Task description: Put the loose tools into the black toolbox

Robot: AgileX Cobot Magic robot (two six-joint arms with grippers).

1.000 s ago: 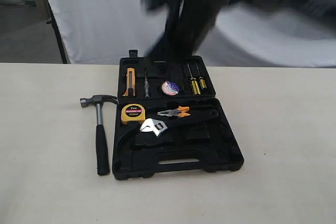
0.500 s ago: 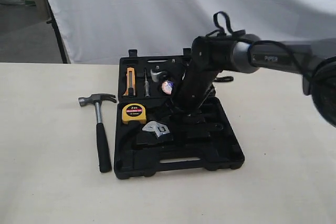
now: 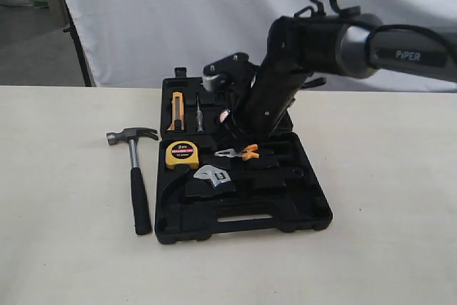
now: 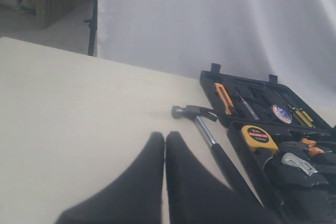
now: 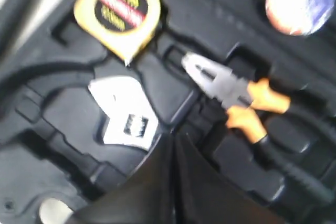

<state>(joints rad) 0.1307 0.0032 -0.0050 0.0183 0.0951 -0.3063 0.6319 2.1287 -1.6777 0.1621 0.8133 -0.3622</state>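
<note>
Hammer (image 4: pixel 210 139): head-heavy, rigid, grippy rubber handle; I would take it mid-handle, lying near, ahead of the clenched, empty fingers (image 4: pixel 142 179) of my left gripper (image 4: pixel 165 136).

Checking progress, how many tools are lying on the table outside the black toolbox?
1: the hammer lies on the table, left of the toolbox in the exterior view. The right arm could hide others.

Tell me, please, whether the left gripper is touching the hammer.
Apart. In the exterior view the hammer lies with no gripper on it; the left wrist view shows the left gripper short of it.
</note>
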